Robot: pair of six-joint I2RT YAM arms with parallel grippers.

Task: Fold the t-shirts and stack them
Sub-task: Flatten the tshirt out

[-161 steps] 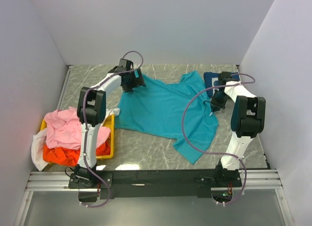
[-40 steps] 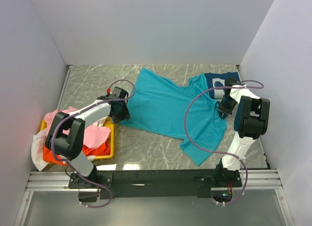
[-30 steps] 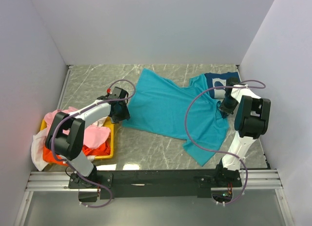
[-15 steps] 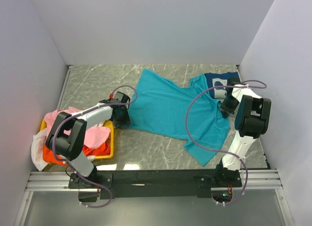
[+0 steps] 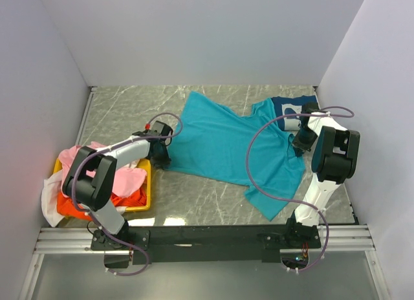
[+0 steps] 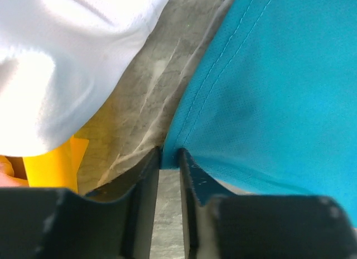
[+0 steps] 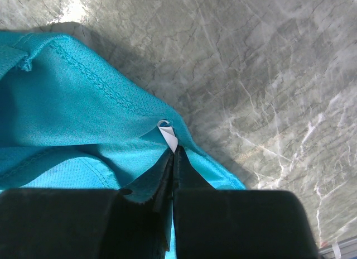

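On the surface [image 5: 194, 196]: teal t-shirt [image 5: 220, 138] spread across the middle, mostly flat with soft wrinkles, its right half running diagonally toward the near edge.
Right hold: right gripper [image 7: 173, 156] pressed together on a fold of the teal cloth, beside a small white label [image 7: 167, 130].
Left hold: left gripper [image 6: 170, 156] with its fingers a narrow slit apart and the near-left hem corner at their tips; whether the cloth is clamped cannot be told.
Change since the earliest frame: left gripper has gone from the shirt's far edge to its near-left corner; the shirt lies flatter.
Far right: navy t-shirt [image 5: 288, 106], partly under the teal sleeve.
Left side: yellow tray [image 5: 147, 183] just beside the left gripper, heaped with pink t-shirt [image 5: 123, 177], orange t-shirt [image 5: 74, 206] and white t-shirt [image 5: 46, 196].
Obstruction: purple cable [image 5: 249, 164] arcing over the shirt's right half.
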